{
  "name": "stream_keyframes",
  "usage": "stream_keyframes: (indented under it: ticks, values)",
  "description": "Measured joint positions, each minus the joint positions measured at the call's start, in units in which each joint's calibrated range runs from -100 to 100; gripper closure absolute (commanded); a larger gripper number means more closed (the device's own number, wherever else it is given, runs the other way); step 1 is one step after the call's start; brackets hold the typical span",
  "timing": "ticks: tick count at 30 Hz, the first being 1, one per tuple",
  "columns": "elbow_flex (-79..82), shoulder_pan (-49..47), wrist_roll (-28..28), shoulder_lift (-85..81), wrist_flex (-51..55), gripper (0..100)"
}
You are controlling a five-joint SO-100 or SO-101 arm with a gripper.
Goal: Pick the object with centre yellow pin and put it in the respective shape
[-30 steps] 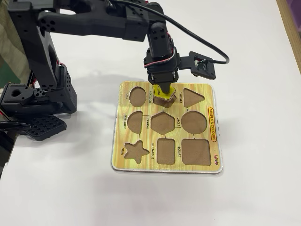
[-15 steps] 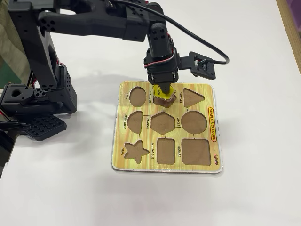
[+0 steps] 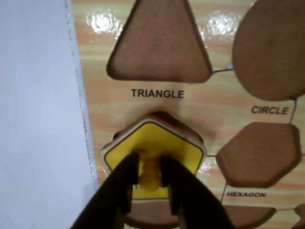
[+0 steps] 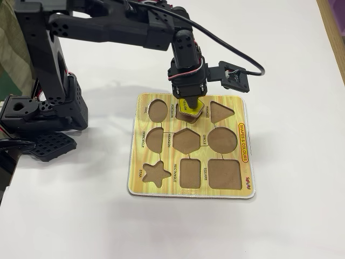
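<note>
Yellow pentagon piece [image 3: 152, 145], glossy and flat, sits tilted over the brown pentagon cutout [image 3: 164, 119] in the wrist view; we see our gripper [image 3: 150, 177] pinching its knob peg. The wood-grain board [image 3: 157, 107] ends just left of it.

In the fixed view, the piece [image 4: 190, 104] sits between the oval and triangle cutouts near the board's far edge [image 4: 188, 95], with white table [image 4: 291, 65] open all round.

My arm [image 4: 108, 24] reached toward three o'clock in the fixed view, wrist bent down, gripper [image 3: 150, 179] pinched on a knob.
</note>
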Motion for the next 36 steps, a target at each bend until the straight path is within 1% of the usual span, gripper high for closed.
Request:
stream_keyframes:
  ticks: [14,30,36]
  values:
    - [0.00,3.55,0.21,0.00,0.00,99]
    - [0.00,3.46,0.10,0.17,0.00,99]
    - [0.00,1.50,0.10,3.09,0.00,99]
